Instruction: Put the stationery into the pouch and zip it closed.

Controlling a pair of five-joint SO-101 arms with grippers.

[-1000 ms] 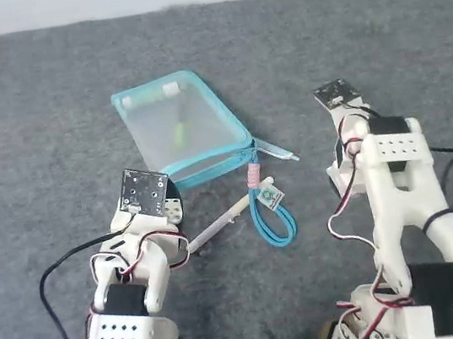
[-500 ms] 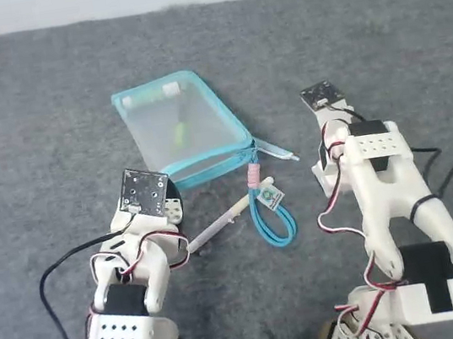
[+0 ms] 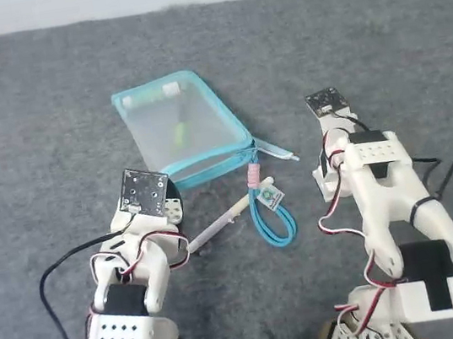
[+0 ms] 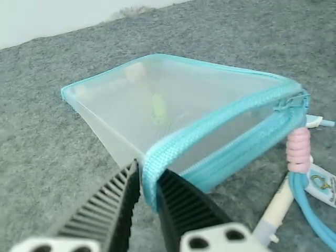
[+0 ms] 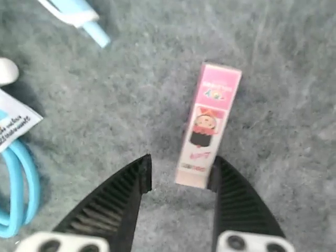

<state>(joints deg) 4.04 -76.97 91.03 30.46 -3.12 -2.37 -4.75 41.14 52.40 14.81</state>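
The clear pouch [image 3: 182,129] with a teal zip rim lies at the table's middle, a small green item [image 3: 178,132] inside it. My left gripper [image 4: 147,191] is shut on the pouch's [image 4: 173,115] zip edge at its near corner. A white pen [image 3: 218,224] lies beside that arm, and a blue cord loop [image 3: 272,218] hangs from the zip's pink bead [image 4: 298,149]. My right gripper [image 5: 178,173] is open low over the mat, its fingers either side of the near end of a pink eraser [image 5: 207,126]. The right arm [image 3: 377,181] stands right of the cord.
Grey felt mat [image 3: 46,103] covers the whole table, with open room at the back and far left. A white tag [image 5: 13,123] on the blue cord [image 5: 16,194] and the zip's light-blue end tab [image 5: 79,16] lie close to the right gripper.
The right arm has swung left toward the cord and come down over the eraser. The left arm and pouch have not moved.
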